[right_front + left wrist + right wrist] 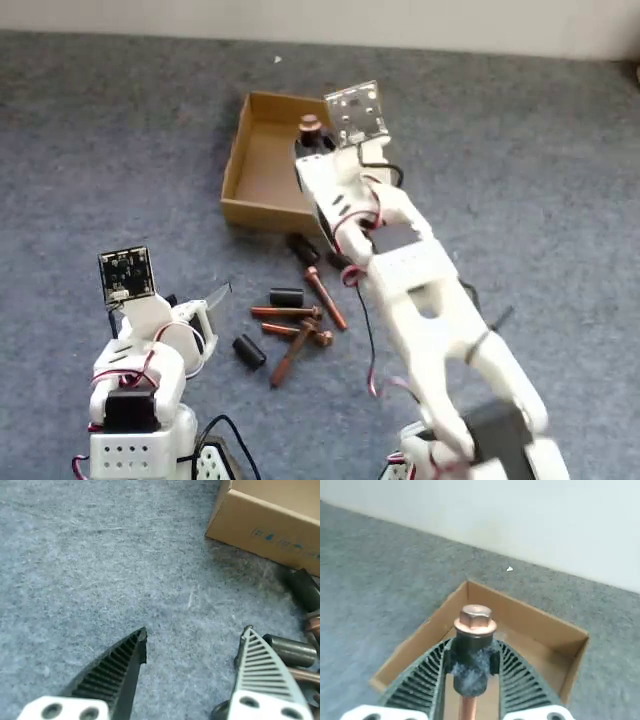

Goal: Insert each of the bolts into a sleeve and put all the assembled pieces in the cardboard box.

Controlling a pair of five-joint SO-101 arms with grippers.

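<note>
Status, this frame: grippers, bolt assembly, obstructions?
Right gripper shut on sleeved bolt, over cardboard box. Left gripper open, low over mat. Loose bolts, sleeves beside box; no obstruction seen.

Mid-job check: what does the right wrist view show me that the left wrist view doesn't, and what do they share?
Right wrist view: the right gripper is shut on a dark sleeve with a copper bolt through it. The hex head sits past the fingertips, and the piece is held over the open cardboard box.
Left wrist view: the left gripper is open over the mat, with loose sleeves lying near the box's outer wall.
Both: the cardboard box and the grey mat.
</note>
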